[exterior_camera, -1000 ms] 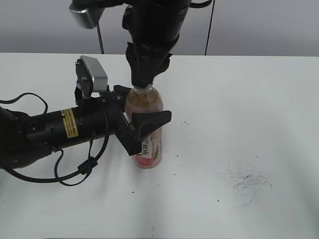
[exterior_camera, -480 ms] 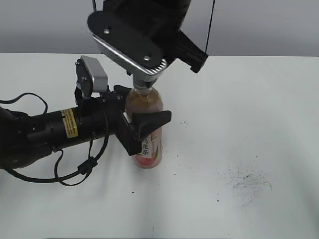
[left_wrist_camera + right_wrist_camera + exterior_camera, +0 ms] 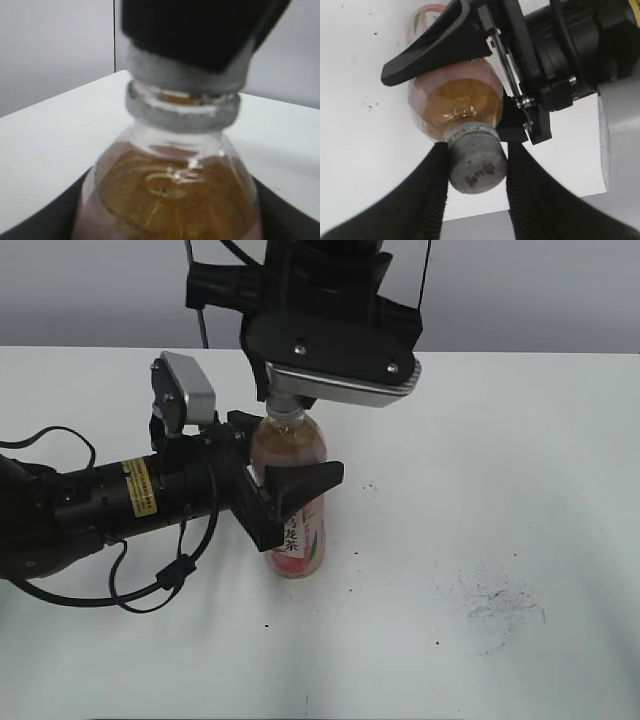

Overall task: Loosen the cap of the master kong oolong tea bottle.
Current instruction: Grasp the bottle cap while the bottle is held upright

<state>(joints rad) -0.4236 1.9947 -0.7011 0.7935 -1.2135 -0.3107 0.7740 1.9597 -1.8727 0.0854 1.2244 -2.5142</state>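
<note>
The master kong oolong tea bottle (image 3: 297,530) stands upright on the white table, pink label facing front. My left gripper (image 3: 290,488) comes in from the left and is shut on the bottle's body just below the shoulder. Its black fingers show at the bottom corners of the left wrist view around the bottle (image 3: 170,190). My right gripper (image 3: 286,408) hangs straight down over the bottle and is shut on the grey-white cap (image 3: 476,161). Its ribbed fingers (image 3: 434,192) press both sides of the cap. The cap (image 3: 182,82) is half hidden under them in the left wrist view.
The left arm (image 3: 110,500) lies low across the table's left side, with a cable loop (image 3: 160,580) in front of it. Dark smudges (image 3: 500,602) mark the table at the right. The table's far edge (image 3: 520,352) meets a grey wall.
The right wrist has turned about the cap's axis, and its camera housing has swung from the left round to the right. The bottle and the left gripper have not moved.
</note>
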